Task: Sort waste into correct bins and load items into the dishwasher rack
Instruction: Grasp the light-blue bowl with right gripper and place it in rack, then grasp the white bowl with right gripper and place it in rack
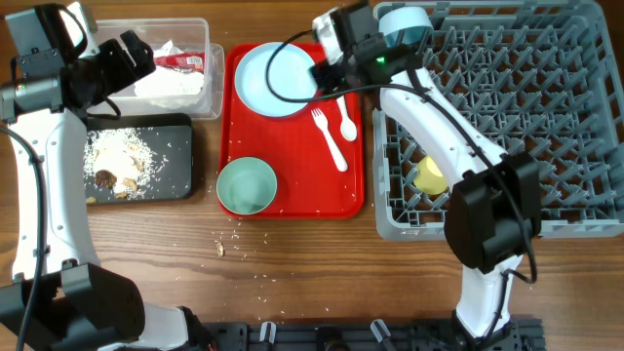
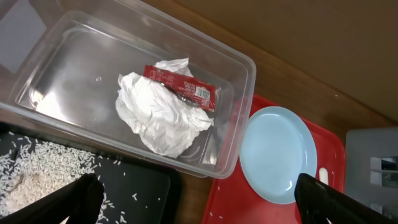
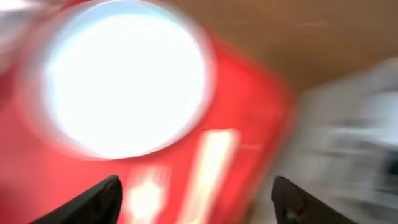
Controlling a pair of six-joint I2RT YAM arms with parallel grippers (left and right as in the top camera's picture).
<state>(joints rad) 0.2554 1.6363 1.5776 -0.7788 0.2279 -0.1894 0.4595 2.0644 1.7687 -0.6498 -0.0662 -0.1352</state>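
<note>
The crumpled white napkin (image 2: 158,112) and the red sachet wrapper (image 2: 183,88) lie in the clear tub (image 1: 195,93). Rice and brown scraps (image 1: 122,161) lie in the black tray (image 1: 175,175). My left gripper (image 1: 136,54) hovers open and empty over the tub's near edge (image 2: 202,205). The pale blue plate (image 1: 273,78), a bowl (image 1: 246,185), the fork (image 1: 329,138) and the spoon (image 1: 347,123) are on the red tray (image 1: 292,203). My right gripper (image 1: 327,63) is open and empty above the plate's right edge; its wrist view (image 3: 199,202) is blurred. A second bowl (image 1: 405,21) and the yellow cup (image 1: 431,175) sit in the grey rack (image 1: 507,117).
A few rice grains and crumbs (image 1: 232,244) lie on the wooden table in front of the red tray. The right arm reaches across the rack's left edge.
</note>
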